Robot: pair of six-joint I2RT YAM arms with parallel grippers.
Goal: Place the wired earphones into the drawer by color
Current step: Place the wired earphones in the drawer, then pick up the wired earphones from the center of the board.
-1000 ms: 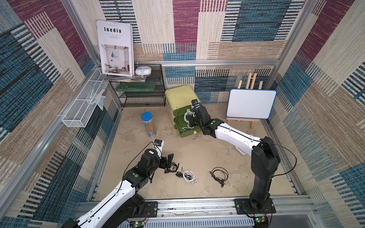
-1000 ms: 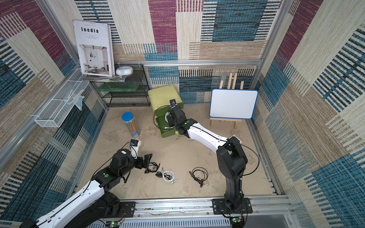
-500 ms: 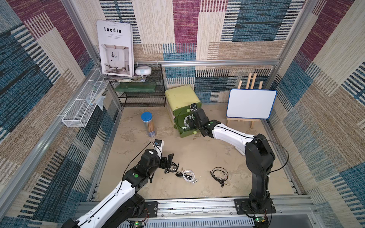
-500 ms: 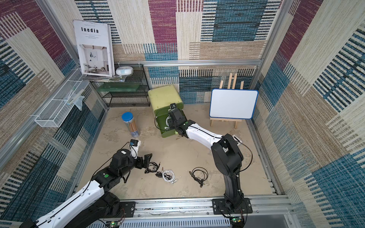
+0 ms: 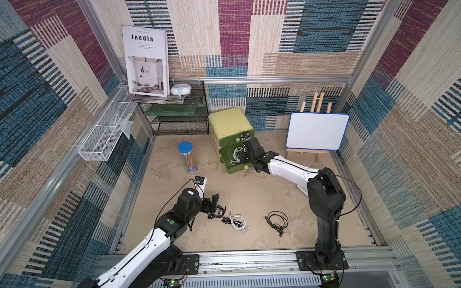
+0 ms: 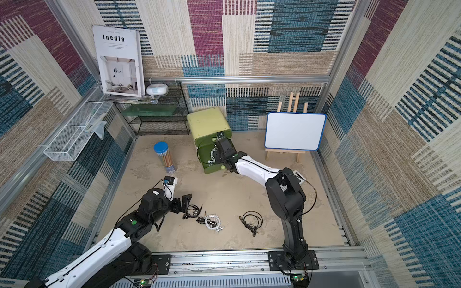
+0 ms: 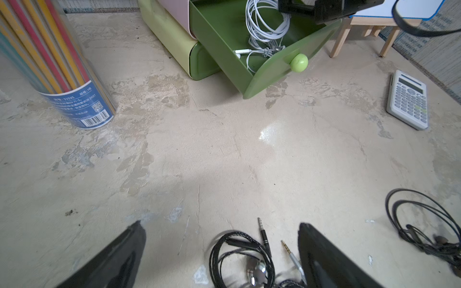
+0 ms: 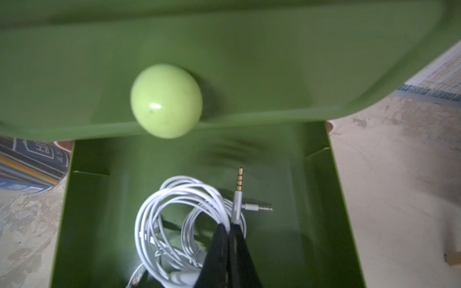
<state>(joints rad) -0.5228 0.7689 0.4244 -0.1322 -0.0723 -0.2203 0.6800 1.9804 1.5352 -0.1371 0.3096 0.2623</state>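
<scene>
Pinching the white earphones [image 8: 179, 212] in the green drawer [image 8: 94, 212], the right gripper [image 8: 229, 225] is shut tight. The left gripper [image 7: 220, 224] hangs wide open right by black earphones [image 7: 239, 256] on the table [image 7: 224, 149]. They look light, floppy and tangly; grab the bunched loops.

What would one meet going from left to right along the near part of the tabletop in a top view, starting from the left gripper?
left gripper → loose white earphones → looped black earphones → right arm's base
</scene>
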